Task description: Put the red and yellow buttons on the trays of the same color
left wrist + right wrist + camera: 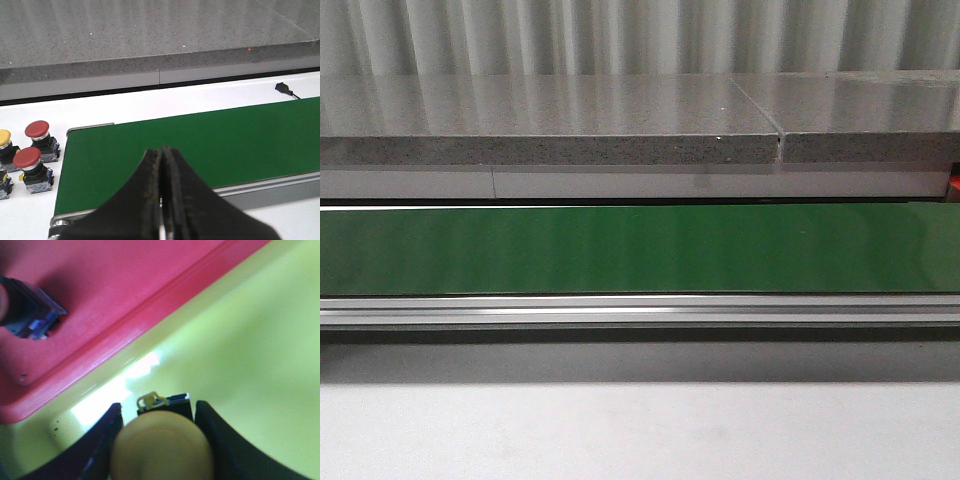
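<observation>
Our right gripper (159, 440) holds a yellow button (162, 442) between its fingers (102, 440), jaws closed onto its cap, low over the yellow tray (250, 350); the red tray (115, 295) lies edge to edge beside it, with a dark button body (30, 315) resting inside it, cap colour unclear; our left gripper (162, 200) hangs above the green conveyor belt (210, 145), its jaws pressed together on nothing; beside the belt's end two red buttons (27, 157) and one more yellow-capped button (4, 137) stand on the white table (40, 115); the front view shows only belt (640, 248) and a grey counter (550, 125).
</observation>
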Controlling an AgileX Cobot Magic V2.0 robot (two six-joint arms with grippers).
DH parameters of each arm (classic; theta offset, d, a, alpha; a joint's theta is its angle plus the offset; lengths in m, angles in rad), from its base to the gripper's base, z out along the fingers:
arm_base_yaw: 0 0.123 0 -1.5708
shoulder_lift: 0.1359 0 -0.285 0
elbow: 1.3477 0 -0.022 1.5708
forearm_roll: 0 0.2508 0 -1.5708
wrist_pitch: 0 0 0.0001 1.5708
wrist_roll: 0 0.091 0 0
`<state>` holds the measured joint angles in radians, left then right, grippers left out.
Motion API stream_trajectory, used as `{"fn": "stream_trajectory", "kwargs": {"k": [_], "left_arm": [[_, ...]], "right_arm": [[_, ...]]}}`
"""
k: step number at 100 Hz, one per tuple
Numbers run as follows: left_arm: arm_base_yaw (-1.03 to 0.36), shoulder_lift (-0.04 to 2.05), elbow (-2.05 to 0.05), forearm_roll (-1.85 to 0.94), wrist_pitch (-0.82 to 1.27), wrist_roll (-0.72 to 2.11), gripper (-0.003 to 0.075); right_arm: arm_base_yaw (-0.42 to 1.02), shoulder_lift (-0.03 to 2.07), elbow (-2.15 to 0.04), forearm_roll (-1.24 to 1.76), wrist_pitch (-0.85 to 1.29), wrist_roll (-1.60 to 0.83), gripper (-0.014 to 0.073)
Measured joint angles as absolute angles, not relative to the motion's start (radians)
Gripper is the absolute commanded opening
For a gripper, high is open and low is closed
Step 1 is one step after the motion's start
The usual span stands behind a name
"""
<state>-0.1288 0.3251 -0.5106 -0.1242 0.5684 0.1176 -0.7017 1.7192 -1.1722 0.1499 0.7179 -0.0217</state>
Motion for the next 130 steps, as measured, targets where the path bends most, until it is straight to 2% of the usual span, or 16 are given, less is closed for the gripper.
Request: {"fn": "stream_trajectory", "kwargs": {"k": [21,30,40,57,66,99,130], "left_arm": [[-0.129,0.325,-0.511,-0.124,0.568,0.118,-0.0020],[-0.129,0.325,-0.511,-0.124,0.568,0.118,-0.0020],[-0.129,0.325,-0.511,-0.124,0.568,0.118,-0.0020],[-0.129,0.325,-0.511,-0.124,0.568,0.118,-0.0020],[-0.129,0.325,-0.511,-0.124,0.568,0.118,-0.0020],[-0.129,0.325,-0.511,-0.124,0.568,0.118,-0.0020],[-0.129,0.325,-0.511,-0.124,0.568,0.118,-0.0020]], "right_arm": [[-0.702,1.783,-1.172,0.150,0.707,-0.022,0.0071],[-0.702,1.796,-1.172,0.150,0.703,-0.022,0.0108],[-0.702,1.798,-1.172,0.150,0.699,-0.022,0.0231],[-0.702,1.798,-1.172,0.156,0.698,-0.022,0.0538],[-0.702,1.798,-1.172,0.161,0.698,-0.019,0.0611],[-0.702,1.761,-1.172,0.196,0.700,-0.011,0.0616],[-0.687,1.533,-1.172,0.216,0.700,-0.011,0.0616]]}}
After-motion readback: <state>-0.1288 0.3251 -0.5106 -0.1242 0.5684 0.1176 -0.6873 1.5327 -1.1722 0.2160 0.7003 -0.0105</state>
